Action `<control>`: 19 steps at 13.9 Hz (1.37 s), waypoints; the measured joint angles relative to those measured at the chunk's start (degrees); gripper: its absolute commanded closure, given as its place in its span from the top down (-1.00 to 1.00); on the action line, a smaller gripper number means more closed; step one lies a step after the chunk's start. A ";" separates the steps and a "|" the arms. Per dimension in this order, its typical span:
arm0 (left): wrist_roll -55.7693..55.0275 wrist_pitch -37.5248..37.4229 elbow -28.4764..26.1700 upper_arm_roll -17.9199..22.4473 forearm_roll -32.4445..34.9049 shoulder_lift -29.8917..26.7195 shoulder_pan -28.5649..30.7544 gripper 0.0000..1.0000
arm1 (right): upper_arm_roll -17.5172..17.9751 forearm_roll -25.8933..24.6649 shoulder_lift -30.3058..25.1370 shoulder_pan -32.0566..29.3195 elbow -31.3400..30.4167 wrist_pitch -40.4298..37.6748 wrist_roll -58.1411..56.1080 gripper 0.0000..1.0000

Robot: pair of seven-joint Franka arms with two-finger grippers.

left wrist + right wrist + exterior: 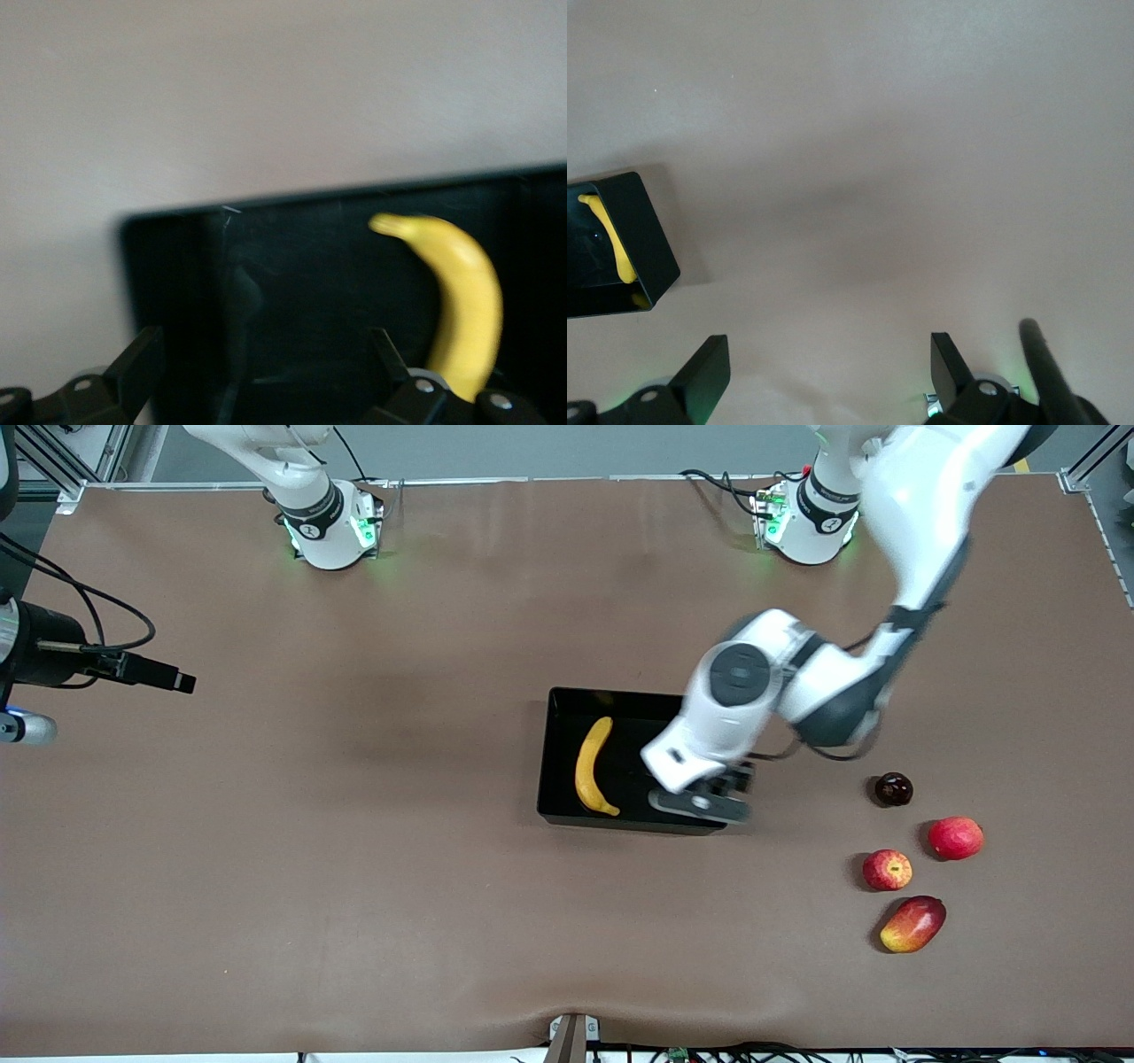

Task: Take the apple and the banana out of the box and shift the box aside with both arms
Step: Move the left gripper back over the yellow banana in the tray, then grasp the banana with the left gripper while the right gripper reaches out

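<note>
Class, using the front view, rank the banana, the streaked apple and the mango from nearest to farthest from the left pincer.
1. Banana: in the black bin, to one side of the open left pincer.
2. Streaked apple: on the table, toward the left arm's end.
3. Mango: beside that apple, nearer the front camera.

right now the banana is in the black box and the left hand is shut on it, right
Not quite. The banana does lie in the black box, but the left hand is open over the box and holds nothing. The left wrist view shows its fingers spread, apart from the banana.
</note>
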 measured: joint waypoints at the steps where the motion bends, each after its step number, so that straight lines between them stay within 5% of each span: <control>1: -3.01 1.03 0.51 0.27 0.00 1.51 -2.81 1.00 | 0.02 0.00 0.27 0.31 -0.01 0.01 0.00 1.00; 7: -14.10 5.56 6.88 7.45 0.00 10.53 -16.61 1.00 | 0.22 0.00 2.07 5.21 -0.07 2.68 0.91 1.00; 12: -14.21 8.08 7.51 10.85 0.00 13.50 -18.74 0.90 | 0.23 0.00 3.02 7.68 -0.24 4.51 2.37 1.00; 14: -14.21 8.64 7.51 10.92 0.00 14.10 -18.75 -0.07 | 0.23 0.01 3.67 7.78 -0.32 5.55 2.44 1.00; 15: -14.21 8.70 7.51 10.92 0.00 14.37 -18.75 -0.72 | 0.23 0.01 4.09 8.10 -0.33 5.98 2.43 1.00; 16: -14.22 8.78 7.53 10.95 0.00 14.60 -18.75 -1.00 | 0.24 0.01 4.42 8.56 -0.34 6.18 2.44 1.00; 19: -14.26 8.96 8.19 11.02 0.00 14.66 -18.46 -1.00 | 0.24 0.01 4.61 9.49 -0.35 6.21 2.55 1.00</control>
